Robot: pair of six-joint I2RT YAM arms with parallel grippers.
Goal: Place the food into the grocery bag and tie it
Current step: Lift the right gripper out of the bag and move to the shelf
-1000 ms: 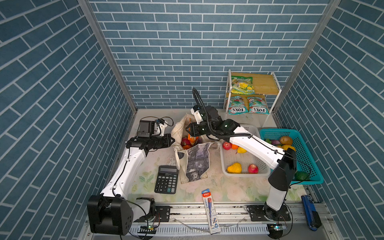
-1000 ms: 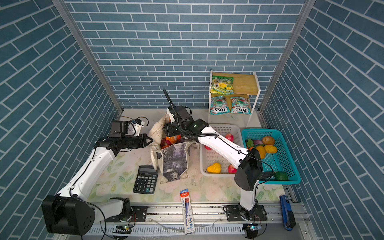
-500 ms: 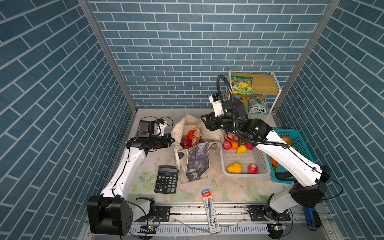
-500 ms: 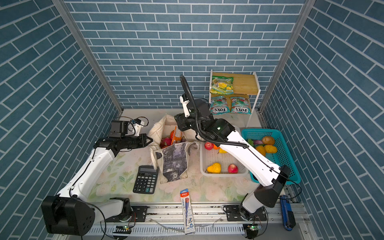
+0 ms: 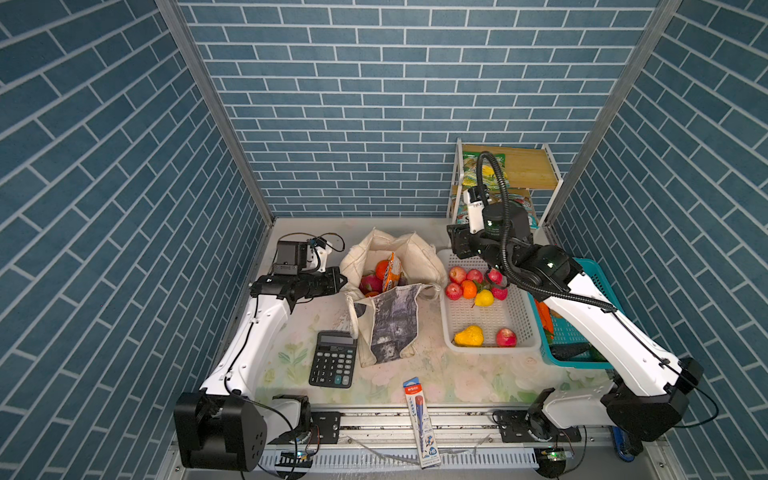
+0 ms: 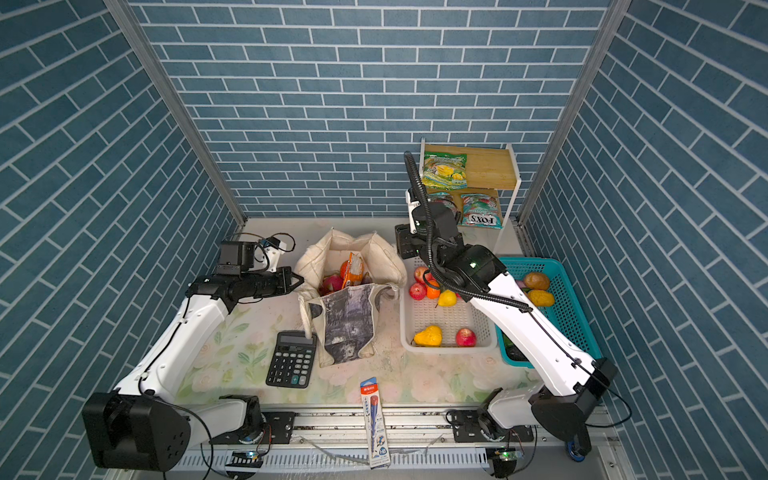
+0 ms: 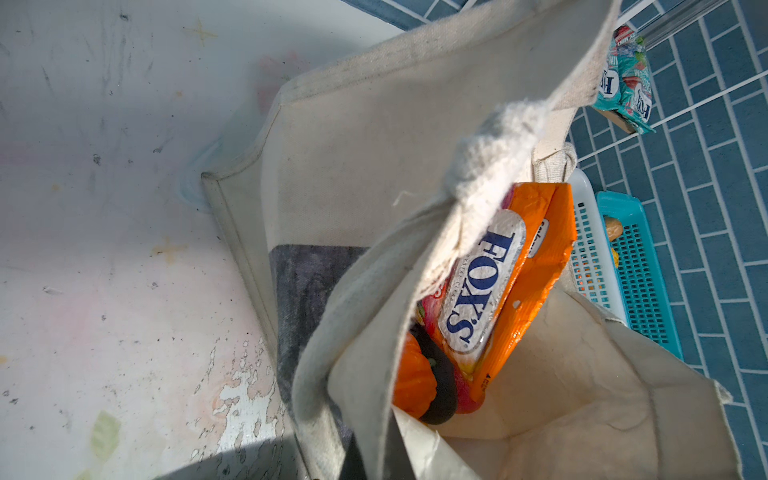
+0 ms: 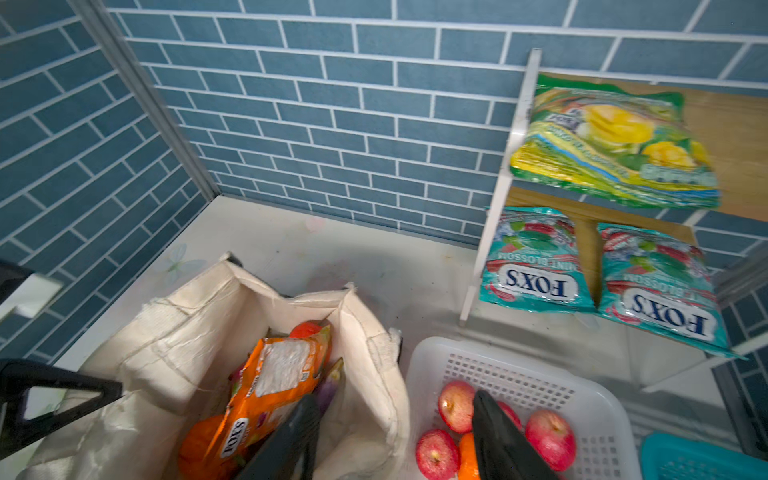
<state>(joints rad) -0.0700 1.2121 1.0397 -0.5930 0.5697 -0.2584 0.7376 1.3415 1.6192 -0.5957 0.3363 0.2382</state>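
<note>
Right gripper [image 8: 395,397] spread, empty (hidden from above); left gripper [image 5: 340,282] pinches grocery bag [image 5: 419,257] rim, mostly cloth-covered.

Brick-pattern walls [image 5: 374,104] in dull blue with pale mortar lines close the cell at 9, 12 and 3 o'clock. Bare metal posts [image 5: 221,120] run up the two rear corners. The table [image 5: 457,378] is pale, printed with faded flowers, and is scuffed and flecked where the coating has worn. At about 1 o'clock, against the rear wall, stands a small two-tier shelf [image 5: 536,170] of wooden boards in a white frame. A metal rail [image 5: 374,420] edges the table at 6 o'clock. The light is bright and even. In the left wrist view the tabletop looks dull greyish-pink, with shadows on it.
</note>
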